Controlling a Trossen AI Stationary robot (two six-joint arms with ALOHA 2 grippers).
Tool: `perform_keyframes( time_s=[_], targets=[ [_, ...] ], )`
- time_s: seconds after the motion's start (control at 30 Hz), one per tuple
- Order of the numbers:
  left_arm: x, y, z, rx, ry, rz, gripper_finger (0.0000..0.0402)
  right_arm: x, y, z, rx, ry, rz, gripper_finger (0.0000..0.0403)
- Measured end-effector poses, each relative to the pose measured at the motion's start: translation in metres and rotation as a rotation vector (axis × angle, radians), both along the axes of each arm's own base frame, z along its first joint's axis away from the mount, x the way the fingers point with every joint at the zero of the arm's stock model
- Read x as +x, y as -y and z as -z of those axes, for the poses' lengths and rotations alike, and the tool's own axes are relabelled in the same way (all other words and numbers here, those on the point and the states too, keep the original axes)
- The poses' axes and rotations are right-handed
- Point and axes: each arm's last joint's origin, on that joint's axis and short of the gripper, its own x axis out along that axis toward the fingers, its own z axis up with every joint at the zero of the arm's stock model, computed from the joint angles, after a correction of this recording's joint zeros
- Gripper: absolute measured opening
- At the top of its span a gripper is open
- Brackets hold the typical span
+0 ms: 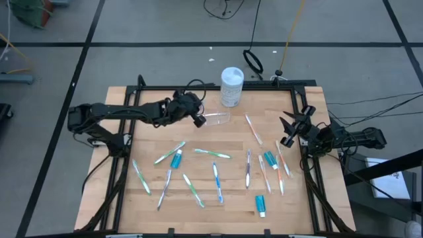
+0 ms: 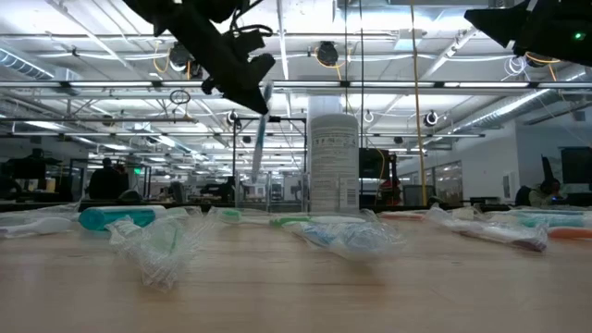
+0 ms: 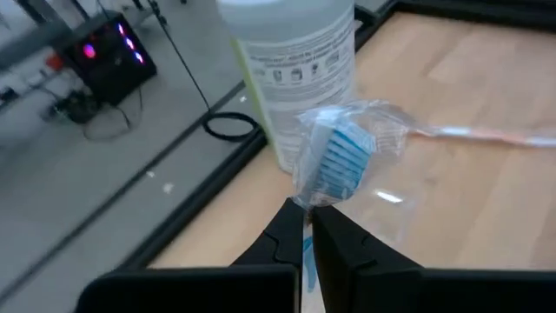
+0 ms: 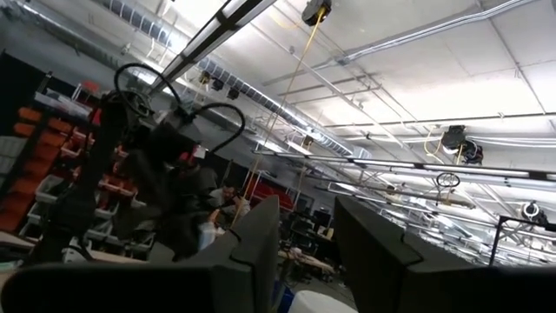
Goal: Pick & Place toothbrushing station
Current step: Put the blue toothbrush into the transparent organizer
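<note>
My left gripper (image 1: 200, 121) is above the table's far middle, shut on a toothbrush in a clear crinkled wrapper (image 3: 339, 152). The brush sticks out past the fingers toward the white lidded tub (image 1: 231, 86), which stands upright on its base at the far edge. The brush (image 2: 259, 139) also shows slanting down below the gripper. My right gripper (image 1: 289, 129) waits raised at the table's right edge, open and tipped up toward the ceiling, with nothing between its fingers (image 4: 304, 235). The toothbrushing station is not in view in any frame. My left gripper pinches the wrapped toothbrush just behind its bristle head (image 3: 306, 204) between the two fingers. The fingers come slanting down from the table's left and lie along the brush, whose blue handle runs back between them. The head and loose wrapper jut past the tips, clear of the table.
Several wrapped toothbrushes (image 1: 215, 178) lie scattered on the wooden table's near half, with toothpaste tubes among them (image 1: 176, 158) (image 1: 260, 205) (image 1: 269, 158). One more brush (image 1: 253, 129) lies right of my left gripper. A black frame (image 1: 264, 86) rims the table.
</note>
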Motion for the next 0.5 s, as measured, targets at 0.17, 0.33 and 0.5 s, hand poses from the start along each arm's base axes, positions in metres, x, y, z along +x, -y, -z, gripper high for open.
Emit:
perform_keyframes(
  time_s=[0.17, 0.33, 0.5],
  targets=[
    [-0.006, 0.0, 0.008, -0.156, 0.013, -0.096, 0.001, 0.0, 0.0, 0.0, 0.009, 0.005, -0.006, 0.0105],
    [-0.014, -0.001, 0.016, -0.224, -0.046, -0.163, 0.0021, -0.001, 0.0, -0.001, 0.044, 0.034, -0.028, 0.0105],
    [-0.015, 0.0, 0.026, -0.231, -0.036, -0.148, 0.0063, -0.001, 0.0, -0.001, 0.045, 0.037, -0.029, 0.0105]
  ],
)
